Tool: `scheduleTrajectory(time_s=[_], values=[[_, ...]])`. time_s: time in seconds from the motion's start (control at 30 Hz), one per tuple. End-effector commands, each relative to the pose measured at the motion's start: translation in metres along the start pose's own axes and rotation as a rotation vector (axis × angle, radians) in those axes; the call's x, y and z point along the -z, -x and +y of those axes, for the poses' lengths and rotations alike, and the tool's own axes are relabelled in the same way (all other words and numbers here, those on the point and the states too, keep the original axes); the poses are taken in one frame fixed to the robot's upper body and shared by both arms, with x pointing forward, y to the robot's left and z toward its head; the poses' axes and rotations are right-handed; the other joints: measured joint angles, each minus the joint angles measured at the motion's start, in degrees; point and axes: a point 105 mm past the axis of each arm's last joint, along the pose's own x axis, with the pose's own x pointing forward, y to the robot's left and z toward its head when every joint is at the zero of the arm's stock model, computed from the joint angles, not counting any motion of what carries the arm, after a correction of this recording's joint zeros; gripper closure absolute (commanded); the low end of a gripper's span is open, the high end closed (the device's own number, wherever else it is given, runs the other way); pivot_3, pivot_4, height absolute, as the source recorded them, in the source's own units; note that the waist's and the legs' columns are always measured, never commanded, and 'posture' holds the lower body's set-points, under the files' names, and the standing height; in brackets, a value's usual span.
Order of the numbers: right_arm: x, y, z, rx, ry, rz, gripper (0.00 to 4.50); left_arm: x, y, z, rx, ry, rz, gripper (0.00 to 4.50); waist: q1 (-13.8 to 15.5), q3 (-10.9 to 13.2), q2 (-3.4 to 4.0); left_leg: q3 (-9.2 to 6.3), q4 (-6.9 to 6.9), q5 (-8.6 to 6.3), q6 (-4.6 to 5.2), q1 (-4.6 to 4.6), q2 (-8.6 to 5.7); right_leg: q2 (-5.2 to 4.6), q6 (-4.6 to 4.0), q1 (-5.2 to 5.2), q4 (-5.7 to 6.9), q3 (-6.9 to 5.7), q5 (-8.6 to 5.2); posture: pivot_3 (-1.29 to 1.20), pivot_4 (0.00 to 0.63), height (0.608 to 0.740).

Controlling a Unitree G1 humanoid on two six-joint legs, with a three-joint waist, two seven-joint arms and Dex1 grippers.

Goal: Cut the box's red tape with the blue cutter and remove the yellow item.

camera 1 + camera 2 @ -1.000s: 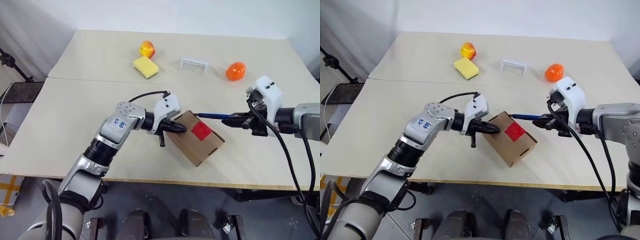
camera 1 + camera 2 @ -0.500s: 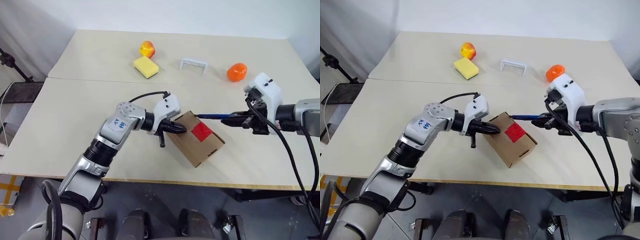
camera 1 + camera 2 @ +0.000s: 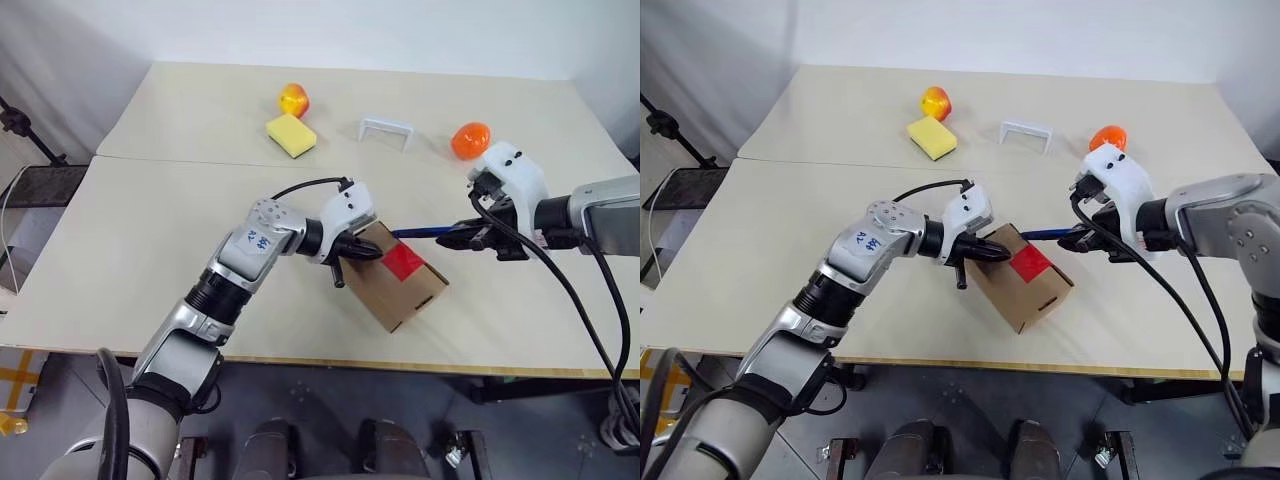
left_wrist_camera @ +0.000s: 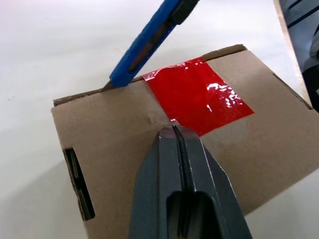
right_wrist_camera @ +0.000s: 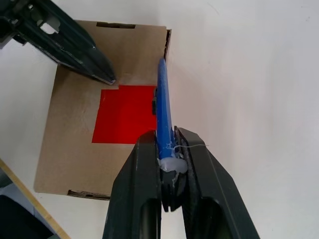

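one box (image 3: 398, 276) sits near the front edge of the table (image 3: 140, 240), lid flaps down, the red tape (image 4: 197, 95) intact across its top seam, a slot visible in one side. the blue cutter (image 5: 164, 108) is clamped between the fingers of the right gripper (image 5: 167, 149), its tip touching the box's top edge just beside the tape. the left gripper (image 4: 176, 133), fingers pressed together and empty, rests its tips on the lid at the tape's edge. well apart toward the rear lie a yellow sponge (image 3: 291, 134), a yellow-red apple (image 3: 294, 99), a white bracket (image 3: 387, 129) and an orange fruit (image 3: 470, 140).
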Motion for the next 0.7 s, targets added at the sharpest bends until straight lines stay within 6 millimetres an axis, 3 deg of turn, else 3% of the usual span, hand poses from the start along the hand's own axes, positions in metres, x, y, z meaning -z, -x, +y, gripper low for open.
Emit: scheduleTrajectory(time_s=[0.03,0.43,0.7], values=[[0.009,0.002,0.006,-0.04,0.005,0.078,4.35,0.028,-0.005,0.01,-0.071,0.05,0.121,4.5,0.08,0.0,0.0,0.0,0.04,0.0,0.01,-0.01,0.0,0.0,0.0,0.01,0.0,0.0,0.0,0.0,0.15,0.74],[0.011,0.015,0.008,-0.055,0.016,0.137,4.35,0.043,-0.002,0.009,-0.077,0.071,0.192,4.5,0.06,-0.06,-0.05,-0.14,0.12,-0.02,0.04,0.0,0.03,-0.01,0.0,0.14,-0.02,-0.04,0.0,0.0,0.15,0.74],[0.038,0.026,0.007,-0.049,0.005,0.269,4.35,0.046,-0.004,0.007,-0.076,0.082,0.204,4.5,0.03,-0.08,-0.06,-0.15,0.12,-0.03,0.06,0.01,0.02,-0.03,0.0,0.17,-0.04,-0.04,0.0,0.0,0.15,0.74]])
